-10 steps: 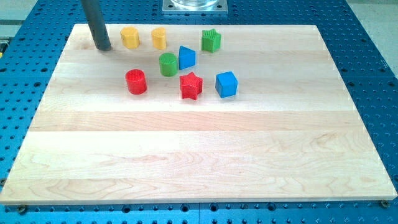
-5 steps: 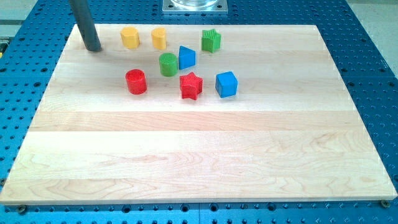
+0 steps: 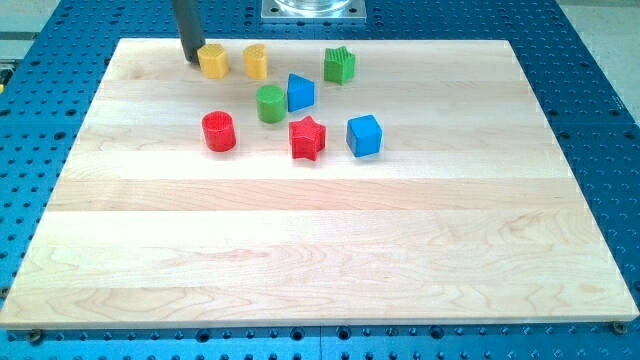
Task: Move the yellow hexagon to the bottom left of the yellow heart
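Standing near the wooden board's (image 3: 300, 250) top-left corner, my tip (image 3: 192, 59) touches the left upper side of the yellow hexagon (image 3: 212, 61). The yellow heart (image 3: 256, 61) sits just to that hexagon's right, apart from it. The rod has no jaws; other coloured blocks cluster below and rightward.

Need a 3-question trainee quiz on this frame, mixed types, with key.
1. True or false: my tip is right beside the left yellow block, on its left.
2. Which block lies nearest the view's right? A) green star B) blue cube C) red star
3. Fill in: the green cylinder sits just left of the blue ___.

Key: 1 true; 2 B; 3 triangle.
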Controlling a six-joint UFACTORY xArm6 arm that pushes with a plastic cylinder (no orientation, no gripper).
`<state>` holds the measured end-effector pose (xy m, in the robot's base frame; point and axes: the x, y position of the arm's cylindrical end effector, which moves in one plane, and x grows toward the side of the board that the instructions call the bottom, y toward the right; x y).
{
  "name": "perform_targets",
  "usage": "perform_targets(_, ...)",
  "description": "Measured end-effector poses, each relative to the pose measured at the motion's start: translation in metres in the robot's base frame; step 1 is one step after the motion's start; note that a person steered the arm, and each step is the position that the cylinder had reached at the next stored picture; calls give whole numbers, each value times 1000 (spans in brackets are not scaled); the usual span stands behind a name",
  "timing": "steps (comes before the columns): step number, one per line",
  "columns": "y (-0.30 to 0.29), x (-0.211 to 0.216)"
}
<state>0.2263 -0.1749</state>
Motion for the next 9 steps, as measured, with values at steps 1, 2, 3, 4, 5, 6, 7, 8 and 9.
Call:
perform_targets(1, 0, 0)
perform_targets(2, 0, 0)
perform_targets(3, 14, 3)
perform_targets(4, 17, 6)
perform_targets(5, 17, 6)
perform_targets(6, 18, 7)
perform_targets(7, 17, 7)
perform_targets(8, 17, 9)
perform_targets(9, 17, 9)
